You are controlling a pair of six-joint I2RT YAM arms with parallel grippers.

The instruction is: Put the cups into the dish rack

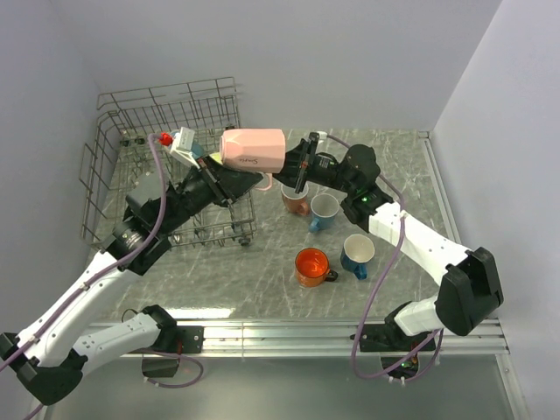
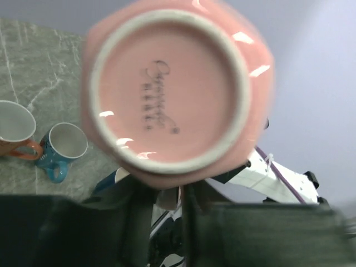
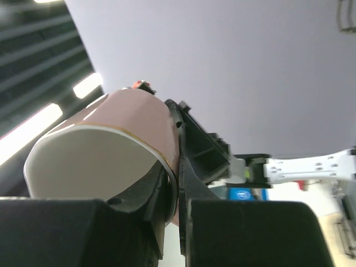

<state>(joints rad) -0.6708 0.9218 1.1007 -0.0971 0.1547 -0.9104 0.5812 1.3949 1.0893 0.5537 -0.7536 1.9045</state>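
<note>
Midair, a glossy faceted pink mug lies sideways, just right of the wire dish rack, not in it.
Right gripper is clamped on the mug's rim. Left gripper jaws are narrow around the handle, pinch unclear. Orange mug and two blue mugs stand on the marbled table.

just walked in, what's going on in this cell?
It looks like a mid-air handover. The right gripper is shut on the rim of the pink mug, which lies on its side in the air near the dish rack. The left gripper sits beneath it, straddling the handle; whether it grips yet is unclear. The orange mug, dark blue mug, light blue mug and salmon mug stand on the table.
</note>
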